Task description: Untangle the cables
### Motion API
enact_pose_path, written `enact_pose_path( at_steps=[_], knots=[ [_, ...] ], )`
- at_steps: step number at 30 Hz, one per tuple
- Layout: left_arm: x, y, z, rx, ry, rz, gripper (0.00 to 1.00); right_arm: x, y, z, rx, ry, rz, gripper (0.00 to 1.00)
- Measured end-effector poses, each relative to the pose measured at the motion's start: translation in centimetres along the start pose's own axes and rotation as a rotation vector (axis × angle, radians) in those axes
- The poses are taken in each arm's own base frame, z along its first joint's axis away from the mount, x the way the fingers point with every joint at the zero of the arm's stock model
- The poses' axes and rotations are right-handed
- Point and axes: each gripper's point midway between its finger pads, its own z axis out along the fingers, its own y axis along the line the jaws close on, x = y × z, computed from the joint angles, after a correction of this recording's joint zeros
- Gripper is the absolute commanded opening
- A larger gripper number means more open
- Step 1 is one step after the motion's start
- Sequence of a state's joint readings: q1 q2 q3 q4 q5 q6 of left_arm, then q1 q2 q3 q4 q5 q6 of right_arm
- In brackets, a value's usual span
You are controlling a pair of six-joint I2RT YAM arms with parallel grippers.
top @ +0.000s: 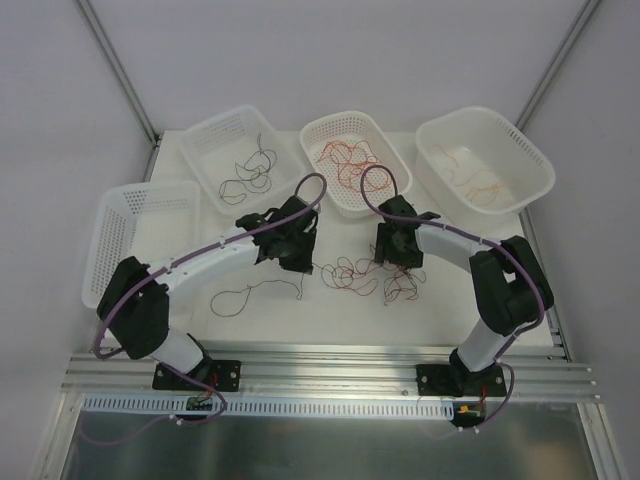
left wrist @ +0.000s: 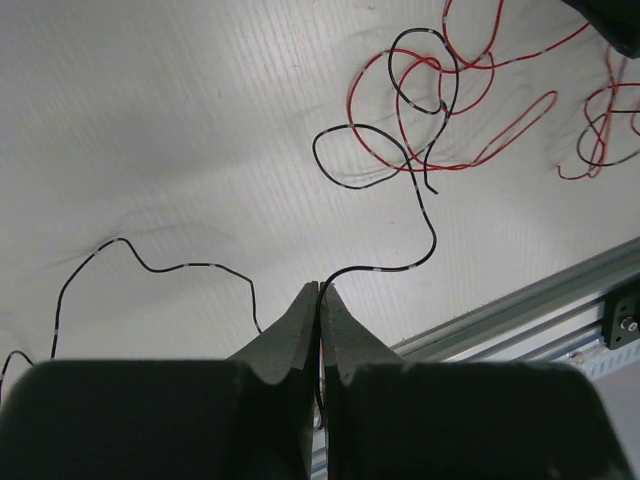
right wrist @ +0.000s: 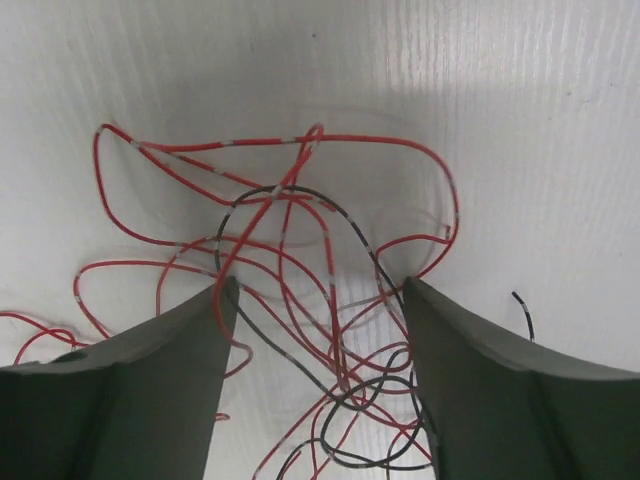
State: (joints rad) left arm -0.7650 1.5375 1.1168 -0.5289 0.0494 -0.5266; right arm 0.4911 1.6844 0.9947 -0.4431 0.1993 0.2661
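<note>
Hair-thin red and black cables lay tangled in loose, curling loops on the ribbed white table between my two arms.
My left gripper, raised above the table, was pinched closed on one black cable; my right gripper pointed down, its jaws spread wide astride the tangle, gripping nothing.

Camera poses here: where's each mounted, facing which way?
Top external: above and behind, looking down on the table, baskets, cable tangle; left arm, right arm show whole.
Left wrist: wrist-mounted, faces down at the table; left end effector shut on a black cable.
Right wrist: wrist-mounted, faces down onto the tangle; open right end effector straddles it.
Shared: the tangle, in all three.
</note>
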Motion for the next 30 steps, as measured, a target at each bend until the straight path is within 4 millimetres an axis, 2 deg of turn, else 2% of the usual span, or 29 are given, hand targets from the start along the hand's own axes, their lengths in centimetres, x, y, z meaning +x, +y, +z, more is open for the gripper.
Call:
enact_pose_path(
  at_steps=[1,4,5,7,8,10,14,19,22,26,30],
  knots=[
    [-0.3,-0.1,-0.8,0.008,-0.025,0.001,0.0,-0.2,0.0,0.0,0.004,-0.006,0.002,0.56],
    [-1.1,-0.5,-3.1,0.037,-0.09,0.002,0.0,-0.5,-0.2,0.2,0.022,-0.017,0.001,0.36],
    [-1.5,-0.3,-4.1,0.039,-0.121,-0.002,0.0,-0.5,-0.4,0.2,0.031,-0.02,0.001,0.26],
    [-2.0,-0.1,-5.8,0.048,-0.164,-0.007,0.0,-0.6,-0.8,0.2,0.048,-0.026,-0.004,0.18],
    [-2.3,0.2,-6.7,0.049,-0.186,-0.014,0.0,-0.6,-1.0,0.2,0.057,-0.026,-0.006,0.1],
    [-3.0,1.5,-8.5,0.033,-0.233,-0.035,0.0,-0.7,-1.5,0.2,0.074,-0.026,-0.008,0.01],
    [-4.7,4.7,-12.7,-0.029,-0.321,-0.09,0.0,-0.9,-3.7,0.1,0.113,-0.018,0.02,0.01],
    [-6.9,8.4,-19.1,-0.131,-0.466,-0.142,0.0,-0.7,-8.6,-0.4,0.175,0.001,0.129,0.01],
    [-7.5,10.2,-23.1,-0.201,-0.548,-0.168,0.0,-0.8,-11.1,-1.0,0.198,-0.003,0.198,0.01],
    [-7.7,11.4,-26.5,-0.263,-0.609,-0.182,0.0,-0.6,-13.0,-1.6,0.207,-0.002,0.263,0.01],
    [-8.2,10.7,-27.9,-0.24,-0.623,-0.173,0.0,-0.2,-12.4,-1.8,0.161,0.01,0.269,0.03]
  ],
)
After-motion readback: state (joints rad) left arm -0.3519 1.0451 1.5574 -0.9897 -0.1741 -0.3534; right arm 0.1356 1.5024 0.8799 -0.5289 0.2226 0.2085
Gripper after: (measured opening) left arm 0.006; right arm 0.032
